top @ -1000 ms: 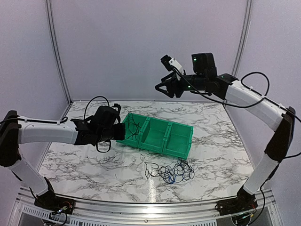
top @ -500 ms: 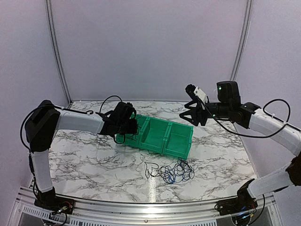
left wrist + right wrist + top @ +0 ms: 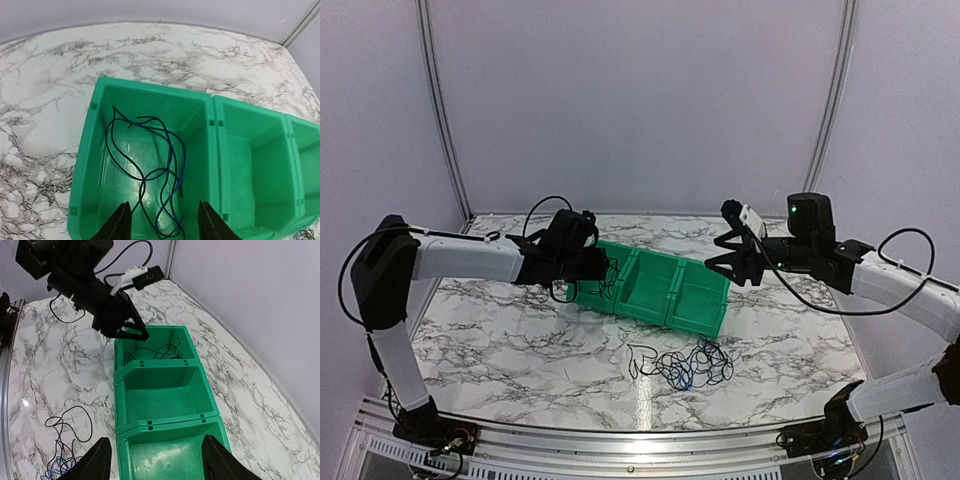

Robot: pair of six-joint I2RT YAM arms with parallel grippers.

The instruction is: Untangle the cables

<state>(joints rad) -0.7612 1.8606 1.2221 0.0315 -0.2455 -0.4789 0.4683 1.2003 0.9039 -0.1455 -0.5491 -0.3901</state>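
A tangle of black and blue cables (image 3: 682, 366) lies on the marble table in front of the green bin; the right wrist view catches it at the lower left (image 3: 62, 442). Loose black and blue cables (image 3: 152, 167) rest on the floor of the bin's left compartment (image 3: 155, 351). My left gripper (image 3: 600, 268) hovers over that compartment. Its jaws are open (image 3: 165, 224) and nothing sits between them. Above the bin's right compartment my right gripper (image 3: 720, 258) also stands open (image 3: 156, 460) and empty.
The green bin (image 3: 672, 304) has three compartments in a row and lies slantwise mid-table; its dividing wall (image 3: 216, 150) and rim (image 3: 160, 363) show in both wrist views. The middle and right compartments hold nothing. Purple walls enclose the table.
My left gripper swung over the bin's left compartment and opened, and the cables now lie loose inside. My right arm came down from high up to just above the bin's right end.
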